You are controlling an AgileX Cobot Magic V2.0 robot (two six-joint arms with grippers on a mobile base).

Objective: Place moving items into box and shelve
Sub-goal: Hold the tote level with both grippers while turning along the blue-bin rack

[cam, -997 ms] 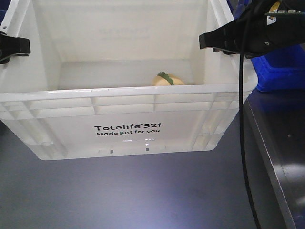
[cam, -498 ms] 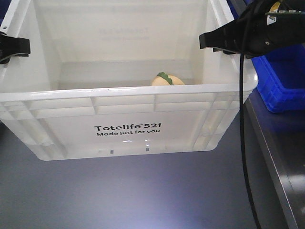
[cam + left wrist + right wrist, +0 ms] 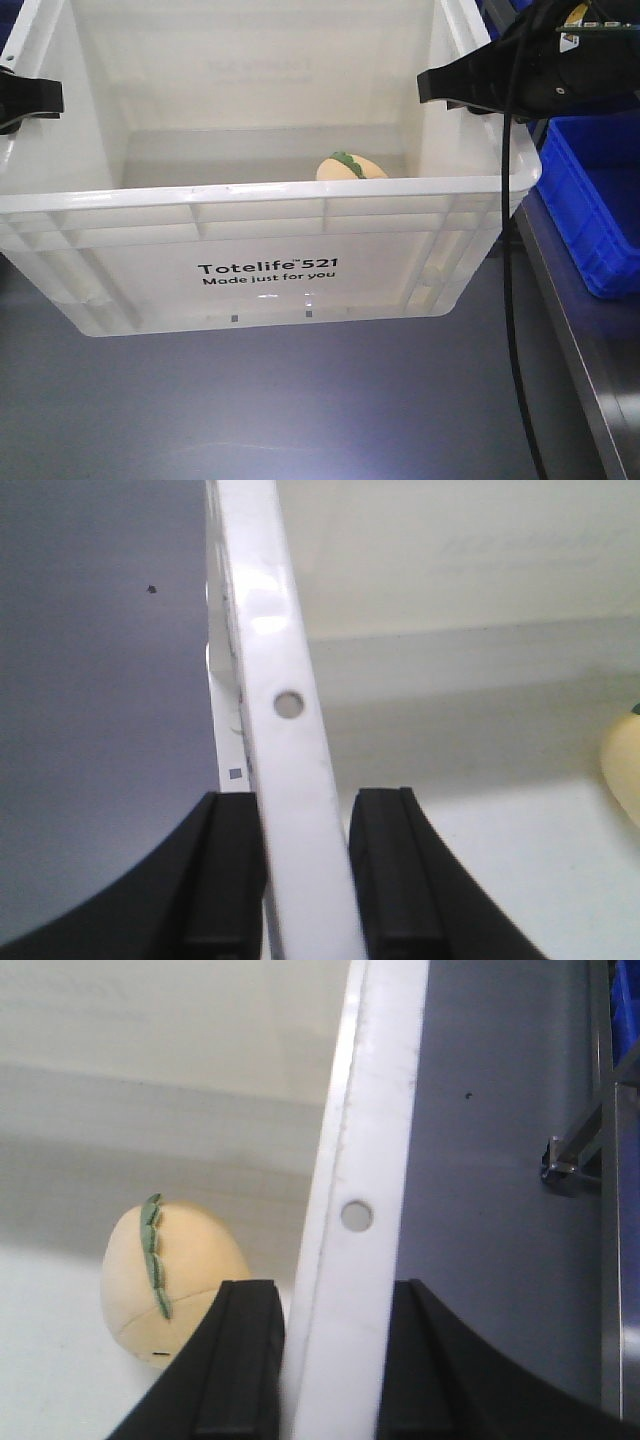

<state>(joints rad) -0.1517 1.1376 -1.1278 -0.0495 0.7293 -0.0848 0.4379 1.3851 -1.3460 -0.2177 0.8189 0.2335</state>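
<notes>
The white box (image 3: 260, 195), printed "Totelife 521", fills the front view. One moving item, a yellow-orange plush fruit (image 3: 350, 166) with a green leaf, lies on the box floor near the right wall. My left gripper (image 3: 40, 97) is shut on the box's left rim (image 3: 275, 630), with a black finger on each side of it (image 3: 305, 810). On the opposite side my right gripper (image 3: 440, 88) is shut on the right rim (image 3: 375, 1110), its jaws straddling the rim (image 3: 335, 1300). The plush (image 3: 170, 1270) lies just inside that rim, and its edge (image 3: 625, 770) also shows in the left wrist view.
A blue plastic bin (image 3: 595, 200) stands to the right of the box on a grey surface with a metal edge (image 3: 580, 340). Grey floor (image 3: 300, 400) shows below and in front of the box. A metal frame (image 3: 570, 1160) is seen right of the box.
The blue bin has slid right and lower in the front view. The box, the plush and both grippers keep the same places in the view.
</notes>
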